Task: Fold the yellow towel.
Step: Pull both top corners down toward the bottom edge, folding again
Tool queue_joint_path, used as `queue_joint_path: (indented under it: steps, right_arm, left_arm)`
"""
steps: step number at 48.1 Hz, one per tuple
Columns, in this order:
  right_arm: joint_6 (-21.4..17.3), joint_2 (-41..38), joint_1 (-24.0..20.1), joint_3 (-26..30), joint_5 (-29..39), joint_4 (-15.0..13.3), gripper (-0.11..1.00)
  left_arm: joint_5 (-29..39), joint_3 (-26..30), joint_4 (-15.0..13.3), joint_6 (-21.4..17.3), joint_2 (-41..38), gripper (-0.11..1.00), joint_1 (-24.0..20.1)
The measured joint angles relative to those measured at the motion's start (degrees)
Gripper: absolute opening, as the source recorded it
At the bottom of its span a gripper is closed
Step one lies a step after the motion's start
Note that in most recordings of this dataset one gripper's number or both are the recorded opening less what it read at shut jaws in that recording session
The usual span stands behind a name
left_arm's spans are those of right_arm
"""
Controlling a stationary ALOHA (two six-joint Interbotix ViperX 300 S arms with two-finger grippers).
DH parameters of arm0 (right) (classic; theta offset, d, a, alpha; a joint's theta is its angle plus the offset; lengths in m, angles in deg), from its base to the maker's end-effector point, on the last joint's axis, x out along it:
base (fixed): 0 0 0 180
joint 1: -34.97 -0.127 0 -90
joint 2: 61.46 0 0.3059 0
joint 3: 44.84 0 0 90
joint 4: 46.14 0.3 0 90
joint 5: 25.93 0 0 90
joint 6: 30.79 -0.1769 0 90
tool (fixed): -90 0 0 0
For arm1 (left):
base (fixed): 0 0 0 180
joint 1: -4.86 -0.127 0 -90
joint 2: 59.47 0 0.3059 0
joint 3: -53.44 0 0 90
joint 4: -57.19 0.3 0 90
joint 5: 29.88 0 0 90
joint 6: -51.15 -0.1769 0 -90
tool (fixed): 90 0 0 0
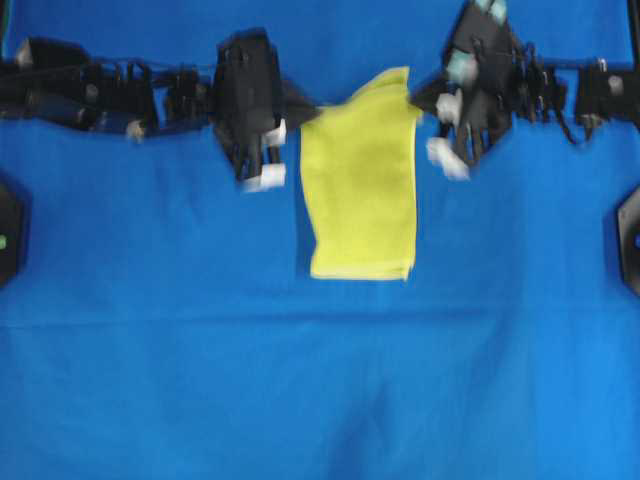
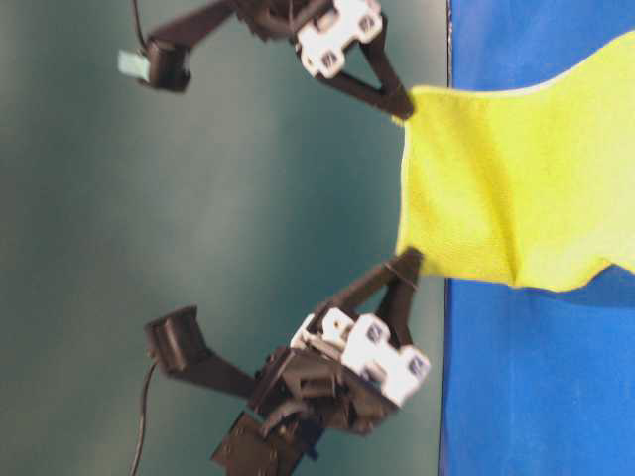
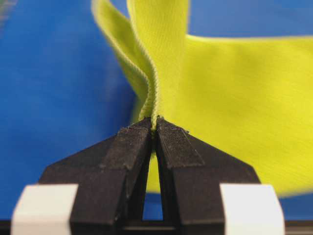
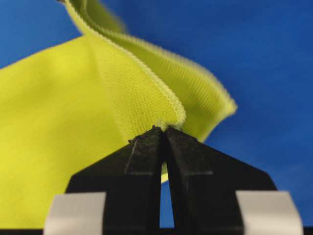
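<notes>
The yellow towel (image 1: 360,180) shows as a mostly open rectangle in the overhead view. Its near end lies on the blue cloth and its far end is lifted. My left gripper (image 1: 305,112) is shut on the far left corner, and the hem is pinched between its black tips (image 3: 155,121). My right gripper (image 1: 425,100) is shut on the far right corner, where the hem curls over its tips (image 4: 164,128). In the table-level view the towel (image 2: 516,188) hangs taut between the two grippers, off the surface.
Blue cloth (image 1: 320,400) covers the whole table. Both arms stretch along the back edge. Black fixtures sit at the left edge (image 1: 8,235) and the right edge (image 1: 630,240).
</notes>
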Motion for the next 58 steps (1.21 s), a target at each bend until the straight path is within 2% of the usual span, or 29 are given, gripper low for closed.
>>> queue_joint_path:
  steps: [5, 15, 19, 25, 31, 39, 54, 58]
  right_arm:
    - [-2.3, 1.5, -4.3, -2.0, 0.0, 0.0, 0.02]
    - [-6.0, 1.4, -12.2, -2.9, 0.2, 0.0, 0.02]
    - [-7.2, 0.0, -14.3, -2.8, 0.2, 0.1, 0.02]
    - [-8.3, -2.5, -16.9, -2.6, 0.1, 0.0, 0.02]
    - [-8.4, -4.8, -17.1, -2.0, 0.0, 0.0, 0.02]
    - [-8.4, -5.7, -17.1, -1.7, 0.1, 0.0, 0.02]
    - [-8.4, -5.9, -18.1, -1.7, -1.4, 0.0, 0.02]
    - [-8.5, -5.9, -18.2, -1.7, -1.6, 0.1, 0.03]
  left_arm:
    - [1.2, -1.4, 0.0, 0.6, 0.7, 0.03, 4.8]
    - [1.7, -2.1, 0.0, 6.5, 0.7, 0.03, 13.9]
    - [1.7, -2.2, 0.0, 7.4, -0.1, 0.03, 15.9]
    - [1.3, -2.2, 0.0, 9.2, -2.7, 0.03, 17.0]
    - [1.1, -1.9, 0.0, 10.4, -5.2, 0.03, 16.6]
    - [1.1, -1.4, 0.0, 10.4, -6.2, 0.03, 15.6]
    - [1.0, -1.1, 0.0, 10.4, -6.3, 0.04, 16.3]
    - [0.7, -1.0, 0.0, 10.4, -6.2, 0.11, 16.3]
